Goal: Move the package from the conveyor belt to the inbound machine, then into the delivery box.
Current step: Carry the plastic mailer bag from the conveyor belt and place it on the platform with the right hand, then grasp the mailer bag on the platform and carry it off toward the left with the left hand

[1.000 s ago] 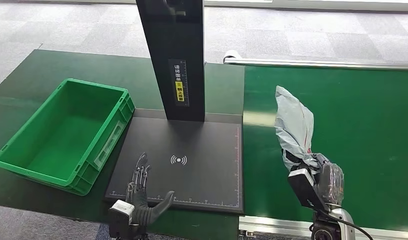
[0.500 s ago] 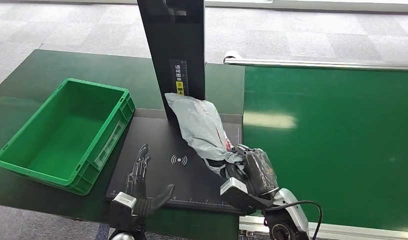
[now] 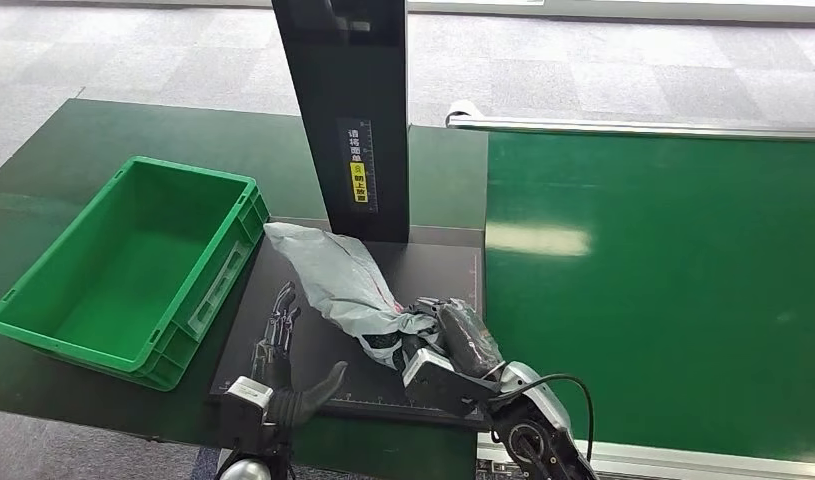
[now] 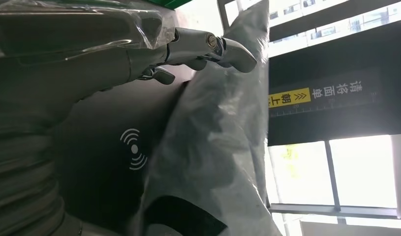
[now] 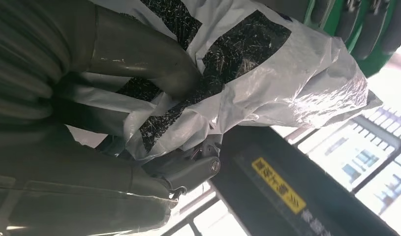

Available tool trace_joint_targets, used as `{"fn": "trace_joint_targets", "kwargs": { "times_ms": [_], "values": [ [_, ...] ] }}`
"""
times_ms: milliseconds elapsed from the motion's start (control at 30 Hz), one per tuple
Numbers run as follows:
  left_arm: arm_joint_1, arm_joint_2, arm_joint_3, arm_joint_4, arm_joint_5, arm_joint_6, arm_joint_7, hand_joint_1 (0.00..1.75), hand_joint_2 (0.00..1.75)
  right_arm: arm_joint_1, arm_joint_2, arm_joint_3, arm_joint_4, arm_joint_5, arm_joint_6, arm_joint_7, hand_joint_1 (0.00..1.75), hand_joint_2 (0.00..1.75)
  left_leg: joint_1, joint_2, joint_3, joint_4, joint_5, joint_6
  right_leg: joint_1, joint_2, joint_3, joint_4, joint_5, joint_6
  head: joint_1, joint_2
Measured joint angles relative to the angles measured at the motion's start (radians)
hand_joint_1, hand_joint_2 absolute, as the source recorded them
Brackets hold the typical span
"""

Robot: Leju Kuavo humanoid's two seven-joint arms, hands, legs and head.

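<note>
A grey plastic-wrapped package point(image 3: 335, 277) lies slanted over the black plate of the inbound machine point(image 3: 438, 290), below its dark upright column point(image 3: 348, 110). My right hand point(image 3: 451, 345) grips the package's near end; in the right wrist view the thumb point(image 5: 139, 56) presses into the wrapping point(image 5: 267, 73). My left hand point(image 3: 279, 375) hovers at the plate's near left edge, fingers spread and holding nothing. In the left wrist view its fingers point(image 4: 208, 46) reach beside the package point(image 4: 218, 142). The green delivery box point(image 3: 123, 265) stands left of the plate.
The green conveyor belt point(image 3: 663, 280) runs along the right, with a metal rail point(image 3: 633, 127) at its far edge. A dark green table top point(image 3: 103, 140) carries the box and the machine. Grey carpet floor lies beyond.
My right hand has carried the package from above the conveyor belt leftward over the machine's plate. My left hand has barely moved.
</note>
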Motion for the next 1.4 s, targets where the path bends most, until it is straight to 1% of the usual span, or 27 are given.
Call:
{"fn": "trace_joint_targets", "kwargs": {
  "times_ms": [67,233,300,333,467,567,633,767,867,1100,1167,1233,1400],
  "values": [
    [-0.003,-0.002,0.0,0.007,0.002,-0.001,0.001,0.0,1.75,-0.023,0.016,0.011,0.067,-0.032,0.019,-0.013,0.0,1.75,0.0,0.0,0.0,0.0,0.0,0.0,0.0,0.0,0.0,0.0,0.0,0.0,0.0,0.0],
    [-0.005,-0.011,0.003,0.011,0.001,-0.002,0.017,0.0,1.75,-0.046,0.04,0.022,0.189,-0.112,0.038,-0.035,0.0,1.75,0.0,-0.001,0.0,0.0,0.0,0.0,0.0,0.0,-0.001,0.0,0.0,0.0,0.0,0.0],
    [-0.004,-0.013,0.005,0.011,-0.003,-0.002,0.023,0.0,1.75,-0.042,0.039,0.01,0.206,-0.178,0.064,-0.051,0.0,1.75,0.0,0.0,-0.001,0.0,0.0,0.0,0.0,0.0,-0.001,0.0,0.0,0.0,0.0,0.0],
    [-0.004,-0.013,0.007,0.011,-0.008,-0.002,0.024,0.0,1.75,-0.037,0.037,-0.002,0.21,-0.228,0.092,-0.061,0.0,1.75,0.0,0.0,-0.001,0.0,0.0,0.0,0.0,0.0,-0.001,0.0,0.0,0.0,0.0,0.0],
    [-0.006,-0.01,0.019,0.011,-0.07,0.015,0.026,0.0,1.75,0.002,0.024,-0.091,0.218,-0.467,0.229,-0.11,0.0,1.75,0.0,-0.001,-0.001,0.0,0.0,0.0,0.0,0.0,-0.001,0.0,0.0,0.0,0.0,0.0],
    [-0.018,-0.002,0.043,0.01,-0.131,0.031,0.022,0.0,1.75,0.045,0.006,-0.17,0.222,-0.571,0.298,-0.165,0.0,1.75,0.0,-0.001,-0.001,0.0,0.0,0.0,0.0,0.0,-0.001,0.0,0.0,0.0,0.0,0.0],
    [-0.025,0.003,0.068,0.005,-0.166,0.032,0.019,0.0,1.75,0.074,-0.002,-0.222,0.22,-0.615,0.33,-0.189,0.0,1.75,0.0,-0.001,-0.001,0.0,0.0,0.0,0.0,0.0,-0.001,0.0,0.0,0.0,0.0,0.0],
    [-0.029,0.01,0.116,-0.026,-0.225,0.021,0.021,0.0,1.75,0.116,-0.01,-0.323,0.198,-0.646,0.349,-0.19,0.0,1.75,0.0,-0.001,-0.001,0.0,0.0,0.0,0.0,0.0,-0.001,0.0,0.0,0.0,0.0,0.0],
    [-0.029,0.012,0.138,-0.045,-0.264,0.025,0.025,0.0,1.75,0.132,-0.01,-0.374,0.177,-0.648,0.352,-0.18,0.0,1.75,0.0,0.0,-0.001,0.0,0.0,0.0,0.0,0.0,-0.001,0.0,0.0,0.0,0.0,0.0],
    [-0.029,0.028,0.17,-0.09,-0.488,0.112,0.06,0.0,1.75,0.18,0.017,-0.489,0.091,-0.637,0.367,-0.15,0.0,1.75,0.0,0.0,-0.001,0.0,0.0,0.0,0.0,0.0,-0.001,0.0,0.0,0.0,0.0,0.0],
    [-0.029,0.039,0.174,-0.097,-0.574,0.129,0.075,0.0,1.75,0.184,0.026,-0.514,0.078,-0.63,0.371,-0.145,0.0,1.75,0.0,0.0,-0.001,0.0,0.0,0.0,0.0,0.0,-0.001,0.0,0.0,0.0,0.0,0.0],
    [-0.03,0.046,0.175,-0.1,-0.624,0.135,0.083,0.0,1.75,0.184,0.031,-0.528,0.071,-0.628,0.372,-0.144,0.0,1.75,0.0,0.0,-0.001,0.0,0.0,0.0,0.0,0.0,-0.001,0.0,0.0,0.0,0.0,0.0],
    [-0.03,0.056,0.175,-0.103,-0.644,0.139,0.087,0.0,1.75,0.184,0.039,-0.547,0.061,-0.627,0.372,-0.143,0.0,1.75,0.0,0.0,-0.001,0.0,0.0,0.0,0.0,0.0,-0.001,0.0,0.0,0.0,0.0,0.0]
  ]
}}
